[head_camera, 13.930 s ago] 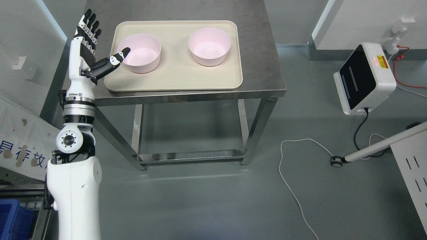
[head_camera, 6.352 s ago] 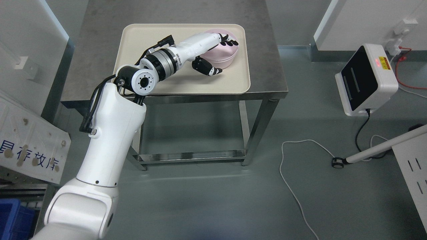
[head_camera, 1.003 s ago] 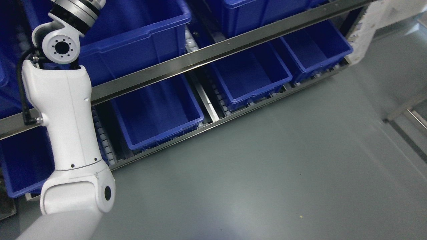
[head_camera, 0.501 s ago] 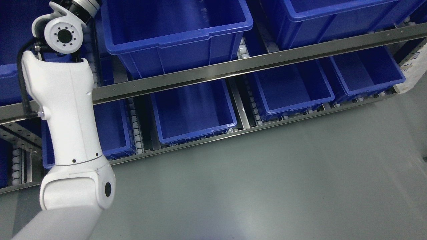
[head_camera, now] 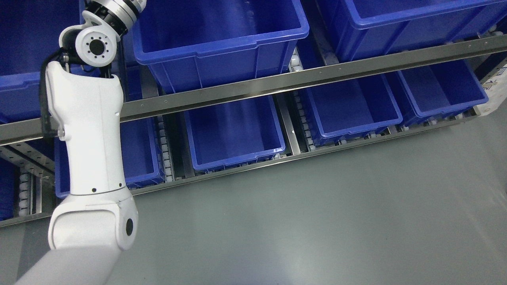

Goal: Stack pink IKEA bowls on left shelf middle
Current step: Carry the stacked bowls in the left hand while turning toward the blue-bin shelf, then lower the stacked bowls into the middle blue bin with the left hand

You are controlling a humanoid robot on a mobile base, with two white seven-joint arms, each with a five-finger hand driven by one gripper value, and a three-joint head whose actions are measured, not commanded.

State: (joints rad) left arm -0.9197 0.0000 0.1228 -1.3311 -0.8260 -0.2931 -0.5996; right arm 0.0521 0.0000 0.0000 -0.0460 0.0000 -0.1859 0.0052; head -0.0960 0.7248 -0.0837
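Where the left arm (head_camera: 85, 130) rises from the lower left of the head view, its white forearm stands almost upright in front of the shelf rack, crossing the steel rail (head_camera: 277, 81) that runs slantwise across the picture from the left edge up to the right. Above the forearm sits a round white joint with a ring of small holes, and above that a banded silver and black wrist section that runs out past the top edge, so the left hand itself is out of view and there is no telling whether it is spread or curled, or whether it has hold of anything. A black cable loops along the arm's left side near the joint. The right arm does not show anywhere. No pink bowl can be seen in this view, so its place cannot be told from here. Behind the rail, on the upper level, a large blue bin (head_camera: 222, 35) stands just right of the wrist, with its open inside showing bare blue walls, and another blue bin (head_camera: 396, 19) stands farther right at the top corner. On the lower level, three more blue bins sit side by side on roller tracks: a middle lower bin (head_camera: 233, 134), a right lower bin (head_camera: 348, 111) and a far right lower bin (head_camera: 439, 89). The grey floor (head_camera: 317, 221) fills the lower right half of the picture.
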